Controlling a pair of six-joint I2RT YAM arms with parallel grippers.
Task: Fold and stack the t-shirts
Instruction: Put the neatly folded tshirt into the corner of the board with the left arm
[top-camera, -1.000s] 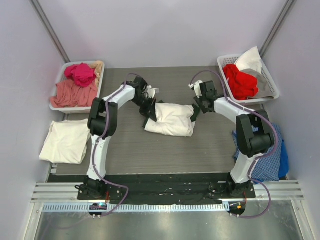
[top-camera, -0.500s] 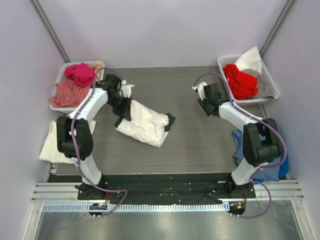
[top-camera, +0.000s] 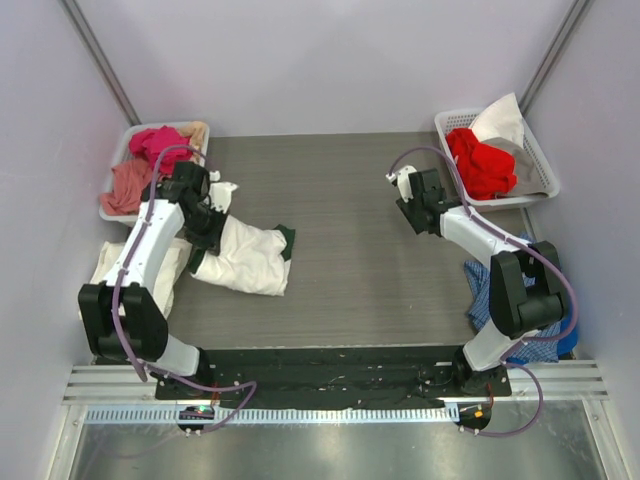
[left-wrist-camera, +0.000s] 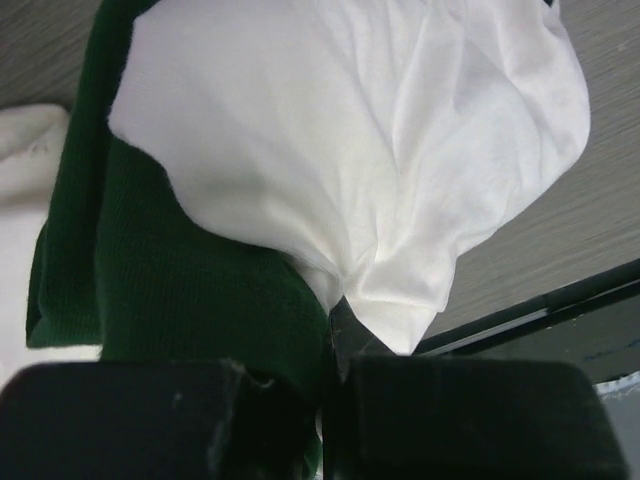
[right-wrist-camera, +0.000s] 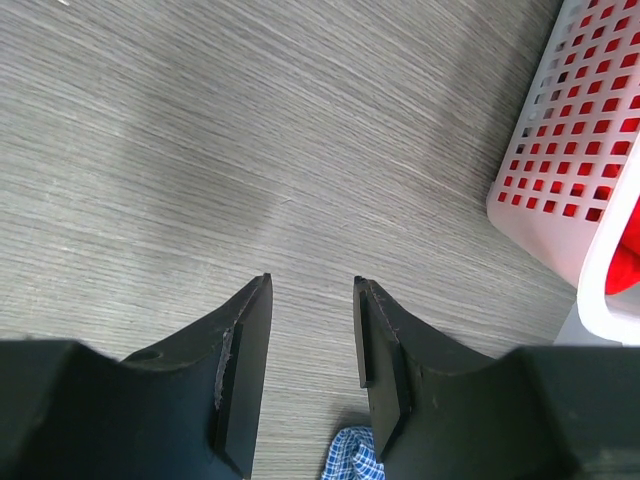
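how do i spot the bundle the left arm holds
Find the white plastic basket of pink clothes in the far left corner. Just before it, the left tool pinches a folded white cotton bundle edged in dark green. The cream shirt beside it shows no green.

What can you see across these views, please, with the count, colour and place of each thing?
table: one, grey, under everything
left basket: one, white, far left corner
pink garments: two, magenta and salmon, in left basket
right basket: one, white, far right corner
red garment: one, red, in right basket
white cloth: one, white, in right basket
cream tee: one, cream, folded, left edge
white tee: one, white, centre-left
green sleeves: two, dark green, on white tee
checked cloth: one, blue, near right edge
left gripper: one, black, shut on white tee
right gripper: one, black, open over bare table
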